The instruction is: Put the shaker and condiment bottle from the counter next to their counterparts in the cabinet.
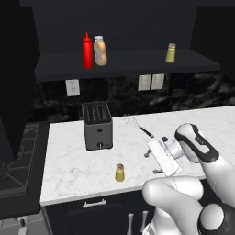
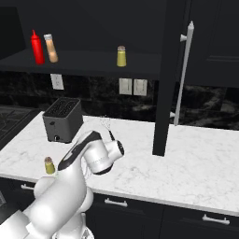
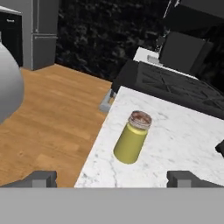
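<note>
The shaker (image 1: pixel 120 173) stands upright on the counter (image 1: pixel 69 156), in front of the toaster (image 1: pixel 97 125) and near the counter's front edge. The gripper (image 3: pixel 112 178) hangs beside it with its jaws spread wide, holding nothing. Above the toaster, on the cabinet (image 1: pixel 128 62) shelf, the condiment bottle (image 1: pixel 100 51) stands just beside the red squeeze bottle (image 1: pixel 87 51). The second shaker (image 1: pixel 170 53) stands well apart from them, farther along the same shelf. A whisk (image 1: pixel 137 125) lies on the counter beside the toaster.
</note>
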Robot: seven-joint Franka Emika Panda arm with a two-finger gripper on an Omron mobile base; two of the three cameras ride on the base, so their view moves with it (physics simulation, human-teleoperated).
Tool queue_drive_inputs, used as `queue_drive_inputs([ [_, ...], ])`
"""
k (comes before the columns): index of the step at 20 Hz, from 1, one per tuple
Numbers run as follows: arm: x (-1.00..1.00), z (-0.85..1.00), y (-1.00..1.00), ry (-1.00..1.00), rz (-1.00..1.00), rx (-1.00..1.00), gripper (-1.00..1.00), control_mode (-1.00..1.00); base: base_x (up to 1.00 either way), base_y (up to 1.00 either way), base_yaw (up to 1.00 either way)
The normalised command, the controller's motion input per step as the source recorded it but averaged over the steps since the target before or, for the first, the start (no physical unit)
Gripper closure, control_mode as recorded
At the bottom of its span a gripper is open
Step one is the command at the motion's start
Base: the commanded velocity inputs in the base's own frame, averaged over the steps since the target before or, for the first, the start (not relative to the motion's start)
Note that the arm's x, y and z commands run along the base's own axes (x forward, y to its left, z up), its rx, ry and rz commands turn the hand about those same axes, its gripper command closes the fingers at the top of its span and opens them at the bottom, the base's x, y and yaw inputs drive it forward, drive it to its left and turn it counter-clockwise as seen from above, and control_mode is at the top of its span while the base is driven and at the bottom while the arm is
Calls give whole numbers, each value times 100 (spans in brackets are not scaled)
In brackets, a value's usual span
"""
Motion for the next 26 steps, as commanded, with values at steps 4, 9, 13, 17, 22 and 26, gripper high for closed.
queue_drive_inputs([
  [4,13,-9,38,-4,-1,6,-100,-100,0,0,0],
  [9,8,-25,48,0,-1,0,-100,-100,0,0,0],
  [13,1,-33,22,1,0,0,-100,-100,0,0,0],
  [17,0,-3,0,0,0,0,-100,-100,0,0,0],
  [22,-36,-18,34,-14,-3,0,-100,-100,0,0,0],
  [26,-25,-19,41,-6,-5,0,-100,-100,0,0,0],
])
